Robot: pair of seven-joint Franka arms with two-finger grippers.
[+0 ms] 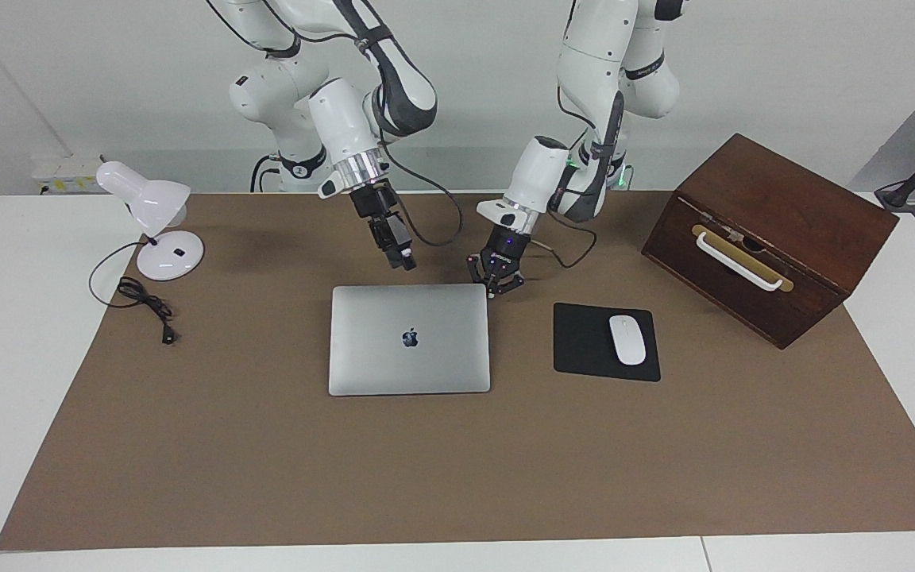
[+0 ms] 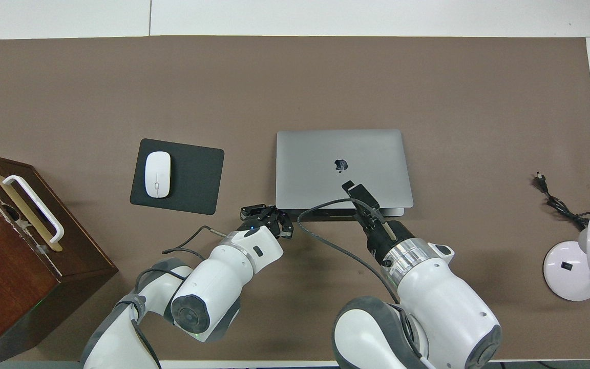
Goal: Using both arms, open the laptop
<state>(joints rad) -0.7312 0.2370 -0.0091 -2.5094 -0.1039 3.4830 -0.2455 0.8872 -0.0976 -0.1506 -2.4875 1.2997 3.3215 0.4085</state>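
- Slightly open thin silver-grey laptop (image 1: pixel 409 339) lies flat on brown table mat (image 1: pixel 426 477); mat past its edge farther from robots is bare, wide room.
- Toward left arm's end: black rectangular mouse pad (image 1: pixel 584 342) w/ white mouse (image 1: pixel 627 339), then dark wooden box (image 1: pixel 767 238).
- Toward right arm's end: white desk lamp (image 1: pixel 152 222) + black cord (image 1: pixel 144 306), well apart from laptop.

Matt silver metal laptop (image 1: pixel 409 339)

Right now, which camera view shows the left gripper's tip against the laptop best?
The facing view: the left gripper shows low at the slightly open laptop's corner nearest the robots. The overhead view shows it partly covered by its own wrist.
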